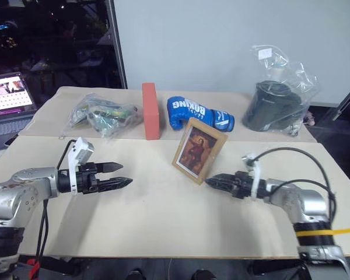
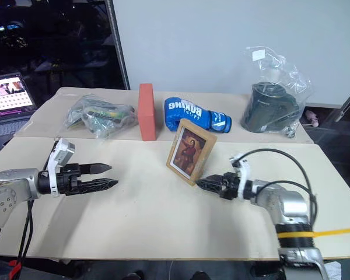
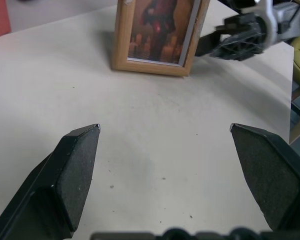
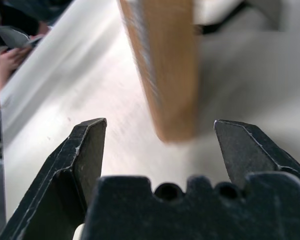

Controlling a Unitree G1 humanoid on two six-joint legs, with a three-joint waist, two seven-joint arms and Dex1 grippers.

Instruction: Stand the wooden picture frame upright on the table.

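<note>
The wooden picture frame [image 1: 199, 150] stands upright near the middle of the table [image 1: 163, 224], leaning back a little, its reddish portrait facing me. My right gripper [image 1: 211, 181] lies low just to the right of the frame's lower corner. In the right wrist view its fingers [image 4: 90, 145] stand apart on either side of the frame's wooden edge [image 4: 165, 65] without touching it. My left gripper [image 1: 126, 175] hovers open well to the left of the frame, pointing toward it. The left wrist view has the frame [image 3: 160, 35] ahead of the open fingers [image 3: 80, 160].
On the narrower table behind are a clear bag of mixed items [image 1: 102, 114], an orange-red block [image 1: 151, 111], a blue boxing glove [image 1: 198, 112] and a plastic bag holding a dark object [image 1: 277, 102]. A laptop [image 1: 9, 96] sits at the far left.
</note>
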